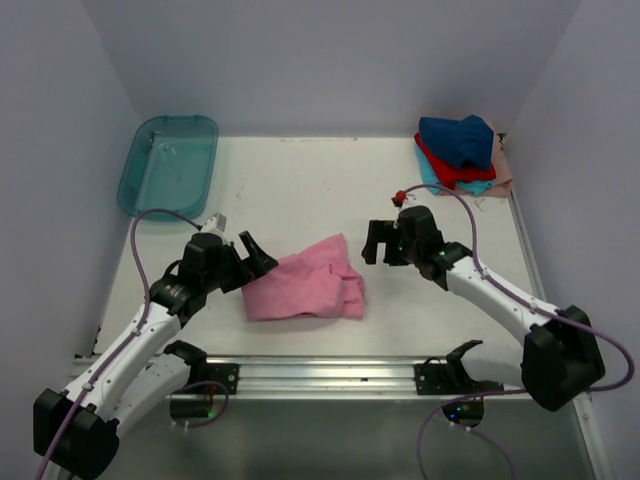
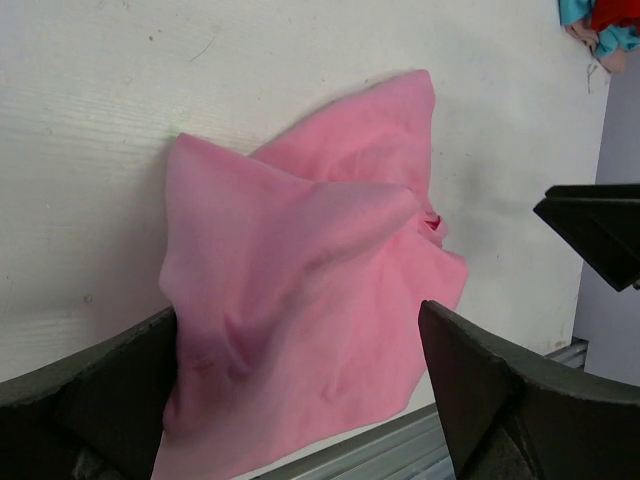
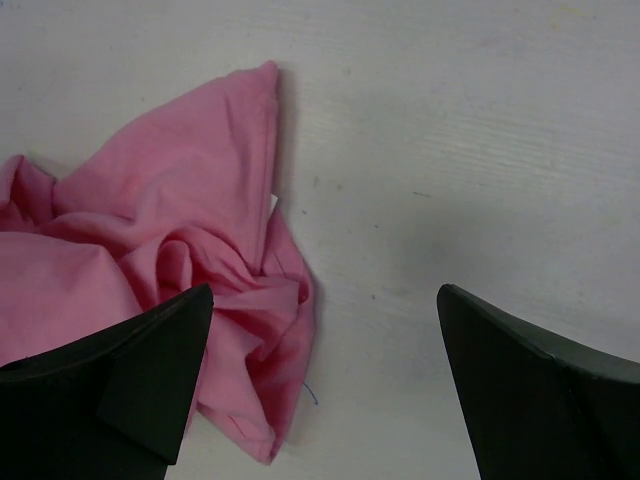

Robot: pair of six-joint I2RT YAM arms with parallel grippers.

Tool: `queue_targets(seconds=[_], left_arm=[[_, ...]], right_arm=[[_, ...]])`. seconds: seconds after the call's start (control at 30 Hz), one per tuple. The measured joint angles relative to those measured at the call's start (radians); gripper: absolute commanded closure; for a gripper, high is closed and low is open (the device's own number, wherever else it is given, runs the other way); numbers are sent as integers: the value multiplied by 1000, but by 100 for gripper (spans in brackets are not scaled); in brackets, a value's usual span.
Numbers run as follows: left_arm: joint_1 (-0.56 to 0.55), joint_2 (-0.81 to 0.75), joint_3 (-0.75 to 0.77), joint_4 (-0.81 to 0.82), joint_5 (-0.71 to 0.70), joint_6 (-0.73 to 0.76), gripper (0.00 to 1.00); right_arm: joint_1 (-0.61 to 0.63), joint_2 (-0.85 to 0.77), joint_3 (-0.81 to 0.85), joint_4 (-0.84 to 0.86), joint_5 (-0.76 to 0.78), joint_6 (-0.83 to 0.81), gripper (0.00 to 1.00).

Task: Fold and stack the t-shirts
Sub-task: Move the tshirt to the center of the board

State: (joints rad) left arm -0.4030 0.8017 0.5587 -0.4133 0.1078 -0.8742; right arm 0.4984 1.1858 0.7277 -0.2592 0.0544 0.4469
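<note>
Top external: we are hovering the left gripper (image 1: pixel 258 255) and right gripper (image 1: pixel 372 243), both released, beside a crumpled pink cloth t-shirt (image 1: pixel 305 290); bunched layers are risking a lopsided fold.

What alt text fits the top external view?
A crumpled pink t-shirt lies mid-table between the open left gripper and open right gripper, neither gripping it. A pile of navy, red and teal shirts sits far right; a teal tub far left.
</note>
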Motion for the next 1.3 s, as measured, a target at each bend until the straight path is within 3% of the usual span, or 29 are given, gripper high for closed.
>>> queue_targets(seconds=[0.27,0.53,0.6,0.67,0.7,0.9,1.0,1.1,1.3], left_arm=[[-21,-38,8,-64,-47,4,0],[-24,-103,19,-96,-80,3,0],[-24,-104,16,-98,-81,3,0],[-24,-104,10,-96,-82,3,0],[-24,-105,5,-95,-82,3,0],[-24,-84,-48,-74,-68,4,0],[-24,-51,-75,-45,-32,13,0],[-24,11,-99,6,25,35,0],[-26,97,-105,56,84,99,0]], right_arm=[[8,407,232,101,-228,-56,3],[48,620,333,143,-318,-60,27],[58,648,359,148,-336,-60,38],[64,663,375,156,-343,-62,86],[68,669,382,161,-346,-58,100],[73,681,400,158,-320,-39,100],[75,640,378,134,-204,-29,100],[77,493,311,87,-61,-21,100],[77,-12,218,19,252,-22,100]])
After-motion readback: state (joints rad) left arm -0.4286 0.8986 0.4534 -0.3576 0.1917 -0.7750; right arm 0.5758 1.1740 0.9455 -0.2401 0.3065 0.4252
